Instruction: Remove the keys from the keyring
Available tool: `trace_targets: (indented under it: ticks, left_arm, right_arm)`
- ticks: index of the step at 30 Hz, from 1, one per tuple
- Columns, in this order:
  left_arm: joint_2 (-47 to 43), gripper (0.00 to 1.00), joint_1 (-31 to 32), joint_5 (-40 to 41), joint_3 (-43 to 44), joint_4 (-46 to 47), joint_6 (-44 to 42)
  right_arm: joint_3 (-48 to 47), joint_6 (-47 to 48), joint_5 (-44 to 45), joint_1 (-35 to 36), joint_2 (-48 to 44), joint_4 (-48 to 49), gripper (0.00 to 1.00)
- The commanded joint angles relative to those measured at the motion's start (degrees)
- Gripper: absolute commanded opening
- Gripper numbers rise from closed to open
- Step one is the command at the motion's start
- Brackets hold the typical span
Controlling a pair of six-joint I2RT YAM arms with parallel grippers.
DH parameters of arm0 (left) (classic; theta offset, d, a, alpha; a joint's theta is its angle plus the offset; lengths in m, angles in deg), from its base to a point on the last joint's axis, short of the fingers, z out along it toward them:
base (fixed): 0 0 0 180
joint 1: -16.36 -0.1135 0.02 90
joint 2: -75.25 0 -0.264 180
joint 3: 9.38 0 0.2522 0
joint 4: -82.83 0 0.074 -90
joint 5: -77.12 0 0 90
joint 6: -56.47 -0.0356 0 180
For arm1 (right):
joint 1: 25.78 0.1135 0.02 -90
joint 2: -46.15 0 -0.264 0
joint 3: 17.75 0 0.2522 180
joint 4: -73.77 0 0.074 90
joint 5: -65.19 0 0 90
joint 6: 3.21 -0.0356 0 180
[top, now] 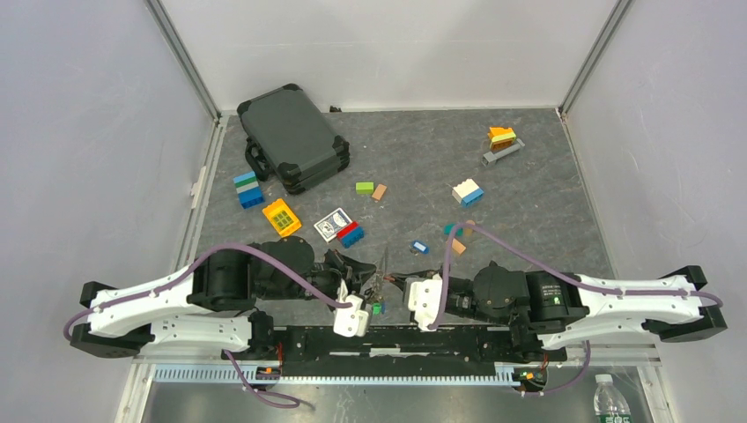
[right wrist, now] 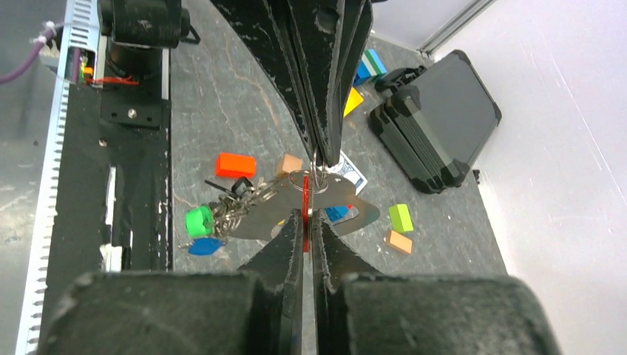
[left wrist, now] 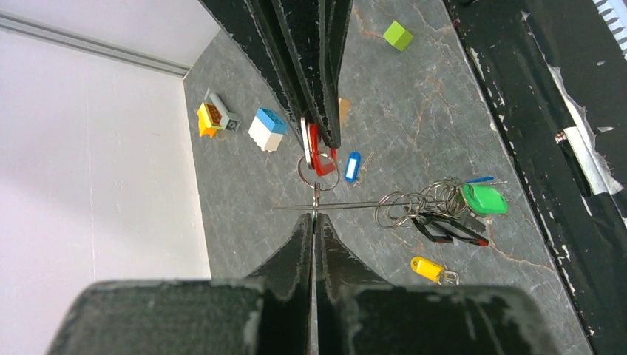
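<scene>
Keyring is being pinched by the left end effector, anchoring it. Right end effector is clamping the red key, seemingly to slide it off.

A: Bench: grey stone-look sheet, pale veins, matt.
B: Keyring: thin bare metal wire, shiny. Keys: bright metal, with glossy plastic heads in green, red, blue and yellow.
A: Left end effector, right end effector: black matt plastic fingers, edges chipped pale and rough.
B: Case: dark hard plastic, dull sheen.
A: Blocks: smooth glossy plastic. Card box: printed card.
B: Arm shells: white smooth plastic, slight gloss. Cables: purple, rubbery-looking, matt.
</scene>
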Motion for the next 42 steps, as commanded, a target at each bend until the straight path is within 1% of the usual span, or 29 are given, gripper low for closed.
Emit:
trace_targets:
  ticks: [1, 6, 8, 17, 21, 28, 42]
  left_arm:
    - [-0.81, 0.02, 0.12, -0.62, 2.61, 0.77, -2.21]
    - [-0.74, 0.02, 0.08, -0.62, 2.75, 0.19, -2.39]
    - [-0.74, 0.02, 0.08, -2.14, 2.71, 0.19, -2.38]
    - [-0.58, 0.02, 0.1, -3.65, 2.27, 0.15, -2.21]
    - [-0.81, 0.02, 0.12, -3.78, 2.0, 0.15, -2.03]
    - [-0.33, 0.02, 0.11, -3.87, 1.52, 0.15, -2.18]
    - [1.15, 0.02, 0.13, -2.93, 1.82, 0.15, -2.37]
  right_arm:
    - [-3.97, -0.28, 2.1, 0.05, 0.37, -4.91, 0.0]
    - [-5.37, 0.91, 4.88, 0.03, 1.19, -7.33, 0.0]
    - [-5.93, 1.7, 6.08, 0.1, 1.69, -8.07, 0.0]
    - [-8.17, 5.0, 8.34, 0.05, 3.69, -7.47, 0.0]
    - [-9.33, 5.77, 8.42, 0.05, 3.89, -6.52, 0.0]
    - [-9.78, 6.45, 6.08, 0.06, 4.19, -5.14, 0.0]
    - [-11.24, 8.33, 4.21, 0.09, 6.74, -6.28, 0.01]
